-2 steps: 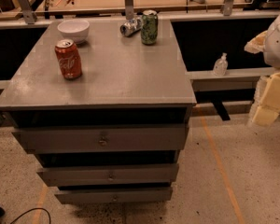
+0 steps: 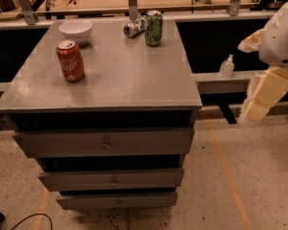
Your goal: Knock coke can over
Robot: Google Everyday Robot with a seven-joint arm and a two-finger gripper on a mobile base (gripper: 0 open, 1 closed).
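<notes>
The coke can [image 2: 70, 61] is red with white script and a silver top. It stands upright on the left part of the grey cabinet top [image 2: 129, 75]. My gripper [image 2: 256, 110] hangs at the far right of the view, off the cabinet's right side and higher than its top, far from the can. The white arm [image 2: 281, 32] rises above it.
A white bowl [image 2: 76, 30] sits behind the can. A taller green can [image 2: 153, 28] stands at the back right, with a silver can [image 2: 134, 28] lying beside it. The cabinet has three drawers [image 2: 105, 143]. A small clear bottle [image 2: 226, 67] stands on a ledge to the right.
My gripper has shifted slightly left toward the cabinet. The coke can and the other objects have not moved.
</notes>
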